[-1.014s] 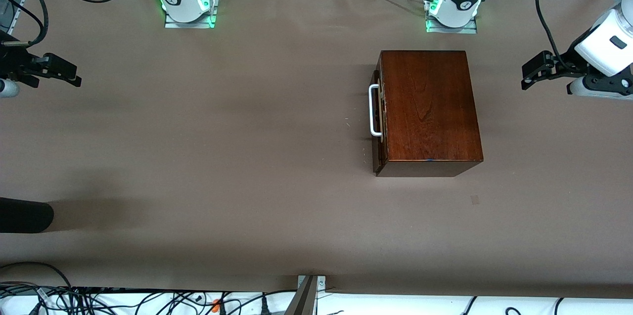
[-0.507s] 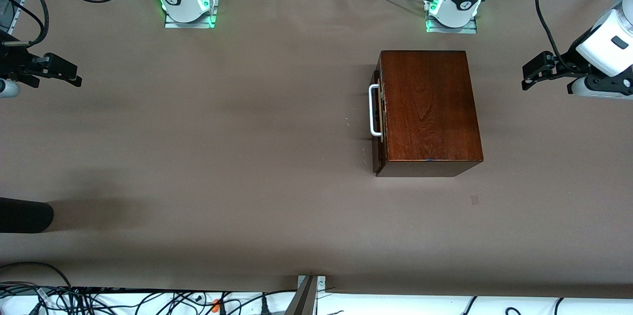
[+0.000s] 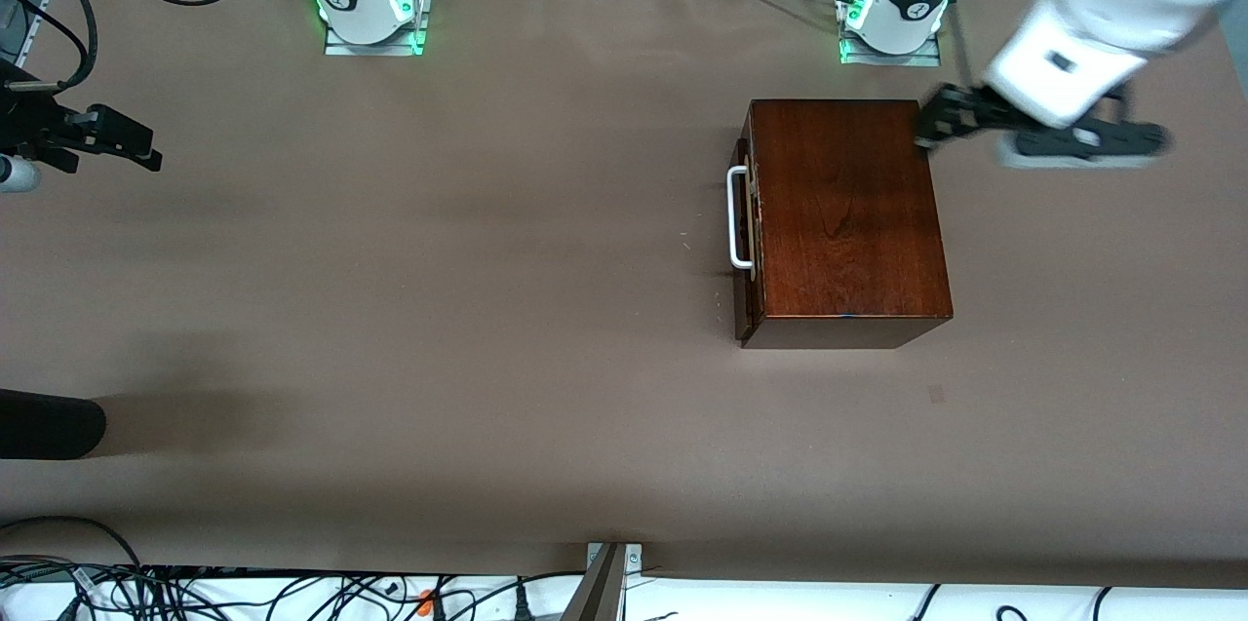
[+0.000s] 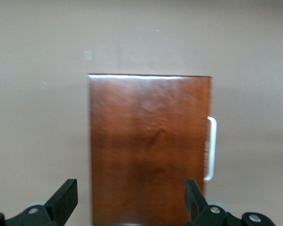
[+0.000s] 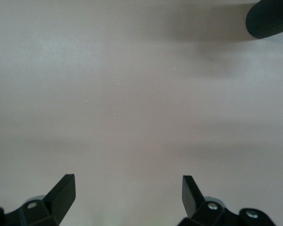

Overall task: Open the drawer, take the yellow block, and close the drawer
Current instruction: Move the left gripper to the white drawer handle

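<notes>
The dark reddish-brown wooden box point(image 3: 843, 212) stands on the table near the left arm's base. Its drawer point(image 3: 743, 241) is shut, with the white U-shaped handle point(image 3: 736, 216) on the side facing the right arm's end. The box also shows in the left wrist view point(image 4: 148, 146), with the handle point(image 4: 211, 148) at its side. The yellow block is hidden. My left gripper point(image 3: 926, 126) is open and empty, in the air over the box's edge toward the left arm's end. My right gripper point(image 3: 146, 153) is open and empty and waits at the right arm's end of the table.
A black rounded object point(image 3: 49, 424) lies at the table's edge on the right arm's end, also in the right wrist view point(image 5: 271, 19). The brown table surface point(image 3: 439, 309) spreads between the arms. Cables point(image 3: 244, 592) lie along the front edge.
My left arm has swung from the table's end toward the box, and its gripper is now over the box's edge. The right arm and the box have not moved.
</notes>
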{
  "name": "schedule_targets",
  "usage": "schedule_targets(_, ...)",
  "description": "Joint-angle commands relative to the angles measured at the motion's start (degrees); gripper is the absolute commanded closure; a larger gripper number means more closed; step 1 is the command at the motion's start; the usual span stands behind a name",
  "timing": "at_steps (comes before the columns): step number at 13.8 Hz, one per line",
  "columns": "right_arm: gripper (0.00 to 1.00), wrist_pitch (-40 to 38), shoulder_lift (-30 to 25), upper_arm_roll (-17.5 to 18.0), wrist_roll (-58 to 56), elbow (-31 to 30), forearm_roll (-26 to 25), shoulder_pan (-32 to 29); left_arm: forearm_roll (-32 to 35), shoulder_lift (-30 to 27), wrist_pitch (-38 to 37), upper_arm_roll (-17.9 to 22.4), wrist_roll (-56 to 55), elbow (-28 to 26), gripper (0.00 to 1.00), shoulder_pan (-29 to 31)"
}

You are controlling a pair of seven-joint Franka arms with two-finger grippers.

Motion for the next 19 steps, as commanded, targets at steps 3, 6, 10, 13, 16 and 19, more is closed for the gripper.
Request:
schedule_targets(3, 0.00, -0.86, -0.07, 0.43, 0.24, 0.91, -0.21, -0.48, 4.24, 2.51, -0.96, -16.71, -19.75, 1.53, 0.00, -0.11)
schedule_targets(6, 0.00, -0.86, -0.07, 0.52, 0.24, 0.91, -0.21, -0.48, 8.28, 6.28, -0.88, -24.56, -27.76, 1.61, 0.00, -2.29)
schedule_targets(10, 0.00, -0.86, -0.07, 0.52, 0.24, 0.91, -0.21, -0.48, 15.39, 13.31, -0.44, -24.66, -31.21, 2.50, 0.00, -6.79)
schedule_targets(13, 0.00, -0.86, -0.07, 0.52, 0.24, 0.91, -0.21, -0.48, 19.36, 18.33, 0.96, -24.57, -30.60, 1.97, 0.00, -7.49)
schedule_targets(16, 0.00, -0.95, -0.07, 0.08, -0.10, 0.83, -0.13, -0.48, 22.96, 20.27, 6.93, -24.31, -30.51, -2.41, 0.00, -6.88)
schedule_targets(19, 0.00, -0.86, -0.07, 0.25, 0.24, 0.83, -0.13, -0.48, 25.07, 22.90, 9.31, -24.22, -30.51, -3.92, 0.00, -6.79)
